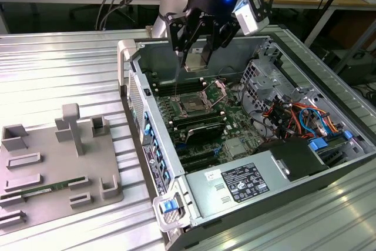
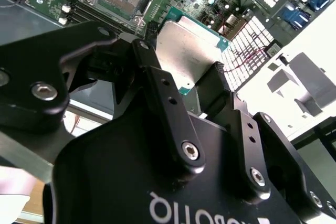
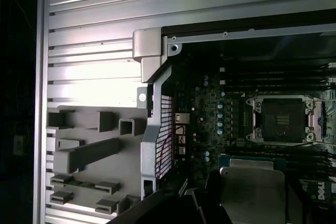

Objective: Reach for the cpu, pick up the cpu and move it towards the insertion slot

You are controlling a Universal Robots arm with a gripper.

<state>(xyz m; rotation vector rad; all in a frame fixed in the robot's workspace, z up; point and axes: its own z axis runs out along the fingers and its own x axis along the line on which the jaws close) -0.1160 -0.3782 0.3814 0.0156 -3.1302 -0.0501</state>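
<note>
So, my black two-finger gripper (image 1: 195, 57) clamped on flat silvery-topped green-rimmed cpu (image 2: 189, 51), gripped by opposite edges, face level for seating. Chip hangs inside open grey computer case (image 1: 132, 63), above green motherboard, near square dark metal-framed insertion slot (image 1: 194, 105), not touching it.

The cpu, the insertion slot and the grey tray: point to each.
cpu (image 2: 190, 51): second wrist view, silvery top.
insertion slot (image 1: 192, 106): exterior view, dark centre.
grey tray (image 1: 41, 145): exterior view, bare flat surface.
</note>
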